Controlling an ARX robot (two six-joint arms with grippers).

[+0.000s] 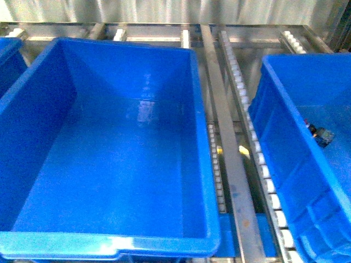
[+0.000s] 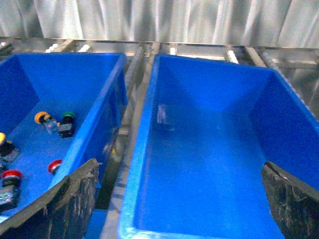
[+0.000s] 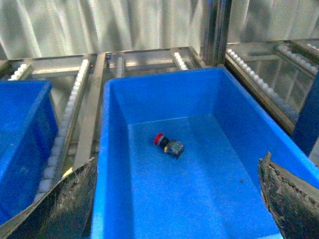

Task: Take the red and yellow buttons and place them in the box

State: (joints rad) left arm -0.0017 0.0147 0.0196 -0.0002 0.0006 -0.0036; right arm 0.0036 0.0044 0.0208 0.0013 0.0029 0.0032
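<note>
The box (image 1: 204, 164) is the big, deep blue bin in the middle of the front view, and it holds nothing; the left wrist view shows it as well (image 2: 144, 149). In the blue bin to its left (image 2: 107, 119) lie a yellow button (image 2: 42, 118), a red button (image 2: 55, 166), another red one (image 2: 11, 176) and a green-capped switch (image 2: 68, 117). One red button (image 3: 167, 144) lies in the bin on the right (image 3: 107, 164), also seen small in the front view (image 1: 321, 135). My left gripper (image 2: 179, 209) hangs open over the box. My right gripper (image 3: 177, 209) is open above the right bin, short of its button.
Metal roller rails (image 1: 236, 159) run between the bins, with a steel frame and a grey curtain behind. A further blue bin (image 1: 8, 55) shows at the far left. Neither arm appears in the front view.
</note>
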